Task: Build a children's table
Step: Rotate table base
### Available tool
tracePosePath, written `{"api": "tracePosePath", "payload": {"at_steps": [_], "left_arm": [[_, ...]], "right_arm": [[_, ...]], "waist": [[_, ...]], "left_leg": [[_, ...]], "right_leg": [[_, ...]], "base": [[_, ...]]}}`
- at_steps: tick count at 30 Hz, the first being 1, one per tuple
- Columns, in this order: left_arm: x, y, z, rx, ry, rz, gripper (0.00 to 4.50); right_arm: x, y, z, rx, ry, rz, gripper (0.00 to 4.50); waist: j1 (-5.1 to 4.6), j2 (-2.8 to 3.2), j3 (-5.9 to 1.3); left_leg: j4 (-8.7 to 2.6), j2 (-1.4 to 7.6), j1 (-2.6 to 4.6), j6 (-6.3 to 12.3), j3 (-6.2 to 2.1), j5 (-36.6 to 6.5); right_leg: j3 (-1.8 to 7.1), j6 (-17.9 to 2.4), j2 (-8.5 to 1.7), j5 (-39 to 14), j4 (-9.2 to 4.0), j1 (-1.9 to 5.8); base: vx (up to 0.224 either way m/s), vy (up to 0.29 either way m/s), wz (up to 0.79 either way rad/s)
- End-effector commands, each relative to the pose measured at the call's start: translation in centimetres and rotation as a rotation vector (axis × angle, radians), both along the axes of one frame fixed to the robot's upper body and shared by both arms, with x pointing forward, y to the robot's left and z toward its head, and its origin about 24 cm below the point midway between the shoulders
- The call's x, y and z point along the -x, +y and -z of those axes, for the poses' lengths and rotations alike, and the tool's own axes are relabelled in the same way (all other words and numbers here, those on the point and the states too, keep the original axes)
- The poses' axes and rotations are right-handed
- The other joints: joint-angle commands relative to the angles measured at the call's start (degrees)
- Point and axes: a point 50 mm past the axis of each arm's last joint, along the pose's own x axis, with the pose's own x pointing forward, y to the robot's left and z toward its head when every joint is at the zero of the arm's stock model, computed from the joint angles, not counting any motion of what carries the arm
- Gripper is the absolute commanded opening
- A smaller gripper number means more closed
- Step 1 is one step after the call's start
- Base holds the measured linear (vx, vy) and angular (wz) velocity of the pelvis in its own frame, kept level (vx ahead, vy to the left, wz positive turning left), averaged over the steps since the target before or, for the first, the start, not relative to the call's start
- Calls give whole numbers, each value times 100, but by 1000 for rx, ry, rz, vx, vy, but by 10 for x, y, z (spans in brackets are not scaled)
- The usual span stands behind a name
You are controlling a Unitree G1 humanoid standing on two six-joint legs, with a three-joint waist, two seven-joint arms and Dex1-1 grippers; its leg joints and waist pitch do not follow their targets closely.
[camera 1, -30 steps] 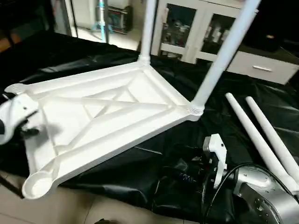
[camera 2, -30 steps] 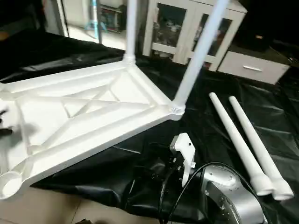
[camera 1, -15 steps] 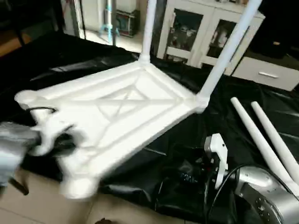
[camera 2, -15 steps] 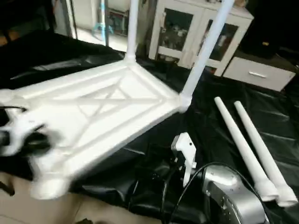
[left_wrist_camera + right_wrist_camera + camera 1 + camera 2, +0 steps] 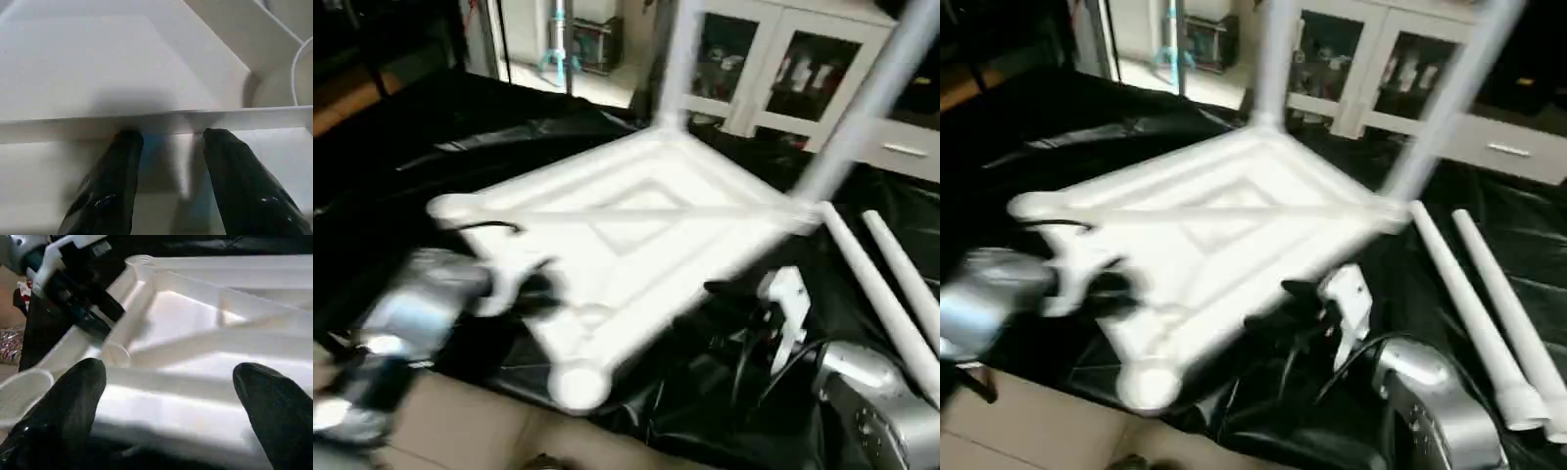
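The children's table top [image 5: 646,225] lies upside down on a black sheet, its ribbed underside facing up. Two white legs [image 5: 677,59] [image 5: 871,98] stand upright in its far corner sockets. The near sockets [image 5: 578,382] [image 5: 450,208] hold nothing. My left gripper [image 5: 533,289] is partly open at the top's near left rim; the left wrist view has both fingertips on the same side of the rim wall. My right gripper [image 5: 1298,304] hangs open at the top's near right edge, touching nothing, its wide-apart fingers [image 5: 73,401] framing the ribs. Two loose legs [image 5: 1459,304] [image 5: 1508,304] lie to the right.
A black sheet [image 5: 431,157] covers the work surface, and its front edge drops to a beige floor [image 5: 440,421]. A white glass-door cabinet [image 5: 773,69] stands behind. A black cable runs over my right forearm [image 5: 862,392].
The table top has swung round and shifted right with my left gripper at its rim, and my left forearm has come into sight. The right gripper stays open near the top's edge.
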Motion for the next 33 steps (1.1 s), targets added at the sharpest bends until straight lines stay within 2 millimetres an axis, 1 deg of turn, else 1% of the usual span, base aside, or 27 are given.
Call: {"api": "tracePosePath", "payload": {"at_steps": [1, 2, 3, 5, 6, 8, 9, 10, 13, 14, 15, 17, 19, 20, 21, 22, 23, 24, 25, 26, 27, 29, 30, 31, 32, 33], "left_arm": [[-2, -18, 2, 14, -45, 59, 231], [-4, -19, 2, 15, -53, 48, 231], [-6, -19, 2, 9, -65, 40, 231], [-11, -16, 3, -27, -94, 15, 231], [-14, -12, 3, -43, -105, -10, 231], [-17, -9, 3, -58, -114, -32, 231], [-20, -5, 3, -72, -126, -58, 231], [-22, 0, 2, -84, -136, -84, 231], [-29, 12, 0, -119, -175, -147, 231], [-31, 17, -1, -139, -185, -191, 231], [-32, 19, 0, -147, -188, -207, 231], [-33, 23, 0, -166, -192, -240, 231], [-37, 34, 1, -197, -203, -350, 231], [-39, 43, 1, -217, -208, -411, 231], [-39, 49, 1, -232, -214, -439, 231], [-39, 53, 1, -239, -217, -452, 231], [-40, 57, 0, -247, -223, -460, 231], [-40, 57, 0, -249, -224, -461, 231], [-39, 62, -1, -256, -230, -467, 231], [-38, 64, -2, -255, -237, -459, 231], [-36, 63, -4, -227, -233, -428, 231], [-33, 58, -6, -185, -226, -371, 231], [-29, 51, -7, -133, -205, -327, 231], [-24, 44, -8, -75, -176, -280, 250], [-22, 41, -9, -43, -156, -255, 250], [-19, 37, -10, -8, -131, -228, 266]], "right_arm": [[0, -6, -1, 17, -16, 30, 450], [0, -6, -1, 18, -17, 31, 450], [0, -6, -1, 17, -18, 32, 450], [-1, -5, -1, 17, -20, 34, 450], [-1, -5, -1, 15, -21, 35, 450], [-1, -4, -1, 14, -22, 36, 450], [-1, -4, -1, 12, -22, 35, 450], [-1, -3, -1, 10, -21, 32, 450], [-1, -1, 0, 7, -21, 22, 450], [-1, 0, 0, 4, -20, 18, 450], [-1, 0, 0, 3, -20, 18, 450], [-1, 1, 0, 2, -20, 17, 450], [-2, 2, 0, 2, -21, 14, 450], [-1, 2, 0, 0, -21, 13, 450], [-1, 2, 0, 0, -20, 13, 450], [-1, 2, 0, 0, -20, 12, 450], [-1, 2, 0, -1, -20, 12, 450], [-1, 2, 0, -1, -19, 12, 450], [0, 2, 0, -1, -19, 12, 450], [0, 2, 0, -2, -18, 11, 450], [0, 2, 1, -3, -18, 11, 450], [0, 2, 1, -4, -18, 10, 450], [0, 2, 0, -5, -18, 10, 450], [0, 2, 0, -6, -19, 9, 450], [0, 2, 0, -6, -19, 9, 450], [-1, 2, 0, -6, -20, 8, 450]], "waist": [[-70, 55, -340], [-73, 69, -338], [-93, 55, -335], [-138, 57, -324], [-158, 70, -321], [-195, 64, -313], [-219, 45, -311], [-239, 46, -309], [-248, 46, -309], [-253, 61, -310], [-264, 52, -310], [-270, 51, -315], [-283, 72, -322], [-309, 56, -315], [-318, 56, -315], [-349, 47, -319], [-366, 46, -322], [-397, 55, -309], [-412, 54, -307], [-426, 67, -307], [-441, 63, -317], [-455, 73, -330], [-455, 87, -337], [-442, 98, -341], [-440, 100, -338], [-409, 98, -346]], "left_leg": [[-456, 316, 71, 19, -153, -784], [-459, 317, 72, 20, -159, -831], [-470, 324, 62, 19, -170, -903], [-488, 327, 52, 0, -184, -1064], [-495, 330, 70, -20, -187, -1171], [-506, 327, 71, -56, -194, -1328], [-509, 325, 64, -58, -199, -1350], [-514, 333, 60, -66, -207, -1376], [-510, 328, 61, -45, -207, -1364], [-510, 327, 54, -48, -211, -1365], [-511, 329, 50, -45, -209, -1356], [-504, 333, 49, -29, -208, -1281], [-497, 331, 47, -14, -206, -1217], [-497, 318, 26, 17, -207, -1220], [-500, 316, 21, 19, -211, -1236], [-493, 312, 23, 25, -216, -1251], [-493, 311, 6, 31, -224, -1234], [-509, 308, -19, 38, -237, -1270], [-515, 309, -23, 32, -243, -1312], [-515, 309, -14, 18, -249, -1380], [-504, 313, 0, 15, -250, -1390], [-494, 327, 3, 48, -243, -1221], [-488, 336, 22, 92, -228, -1100], [-476, 337, 31, 132, -212, -977], [-474, 338, 38, 155, -200, -941], [-464, 340, 46, 188, -189, -796]], "right_leg": [[244, -1262, -323, -368, -325, 209], [242, -1250, -326, -442, -332, 212], [239, -1216, -332, -596, -347, 224], [236, -1149, -332, -879, -378, 223], [235, -1102, -330, -1045, -397, 207], [234, -1028, -325, -1290, -425, 198], [232, -992, -326, -1360, -437, 195], [231, -987, -333, -1403, -436, 193], [230, -970, -328, -1430, -441, 180], [230, -968, -332, -1424, -435, 184], [232, -970, -329, -1403, -436, 185], [233, -1008, -331, -1280, -420, 185], [232, -1073, -324, -1119, -399, 186], [228, -1094, -319, -1103, -400, 202], [227, -1091, -325, -1146, -407, 206], [226, -1075, -324, -1206, -414, 207], [226, -1074, -327, -1203, -405, 221], [217, -1035, -329, -1342, -424, 228], [212, -1004, -328, -1449, -432, 228], [211, -960, -334, -1617, -449, 215], [219, -966, -337, -1614, -455, 199], [227, -1103, -333, -1210, -409, 196], [227, -1220, -325, -913, -382, 186], [222, -1337, -316, -660, -351, 182], [223, -1390, -306, -553, -346, 174], [221, -1487, -308, -339, -317, 179]], "base": [[0, 0, 0], [0, 0, 0], [0, 0, 0], [0, 0, 0], [0, 0, 0], [0, 0, 0], [0, 0, 0], [0, 0, 0], [0, 0, 0], [0, 0, 0], [0, 0, 0], [0, 0, 0], [0, 0, 0], [0, 0, 0], [0, 0, 0], [0, 0, 0], [0, 0, 0], [0, 0, 0], [0, 0, 0], [0, 0, 0], [0, 0, 0], [0, 0, 0], [0, 0, 0], [0, 0, 0], [0, 0, 0], [0, 0, 0]]}}
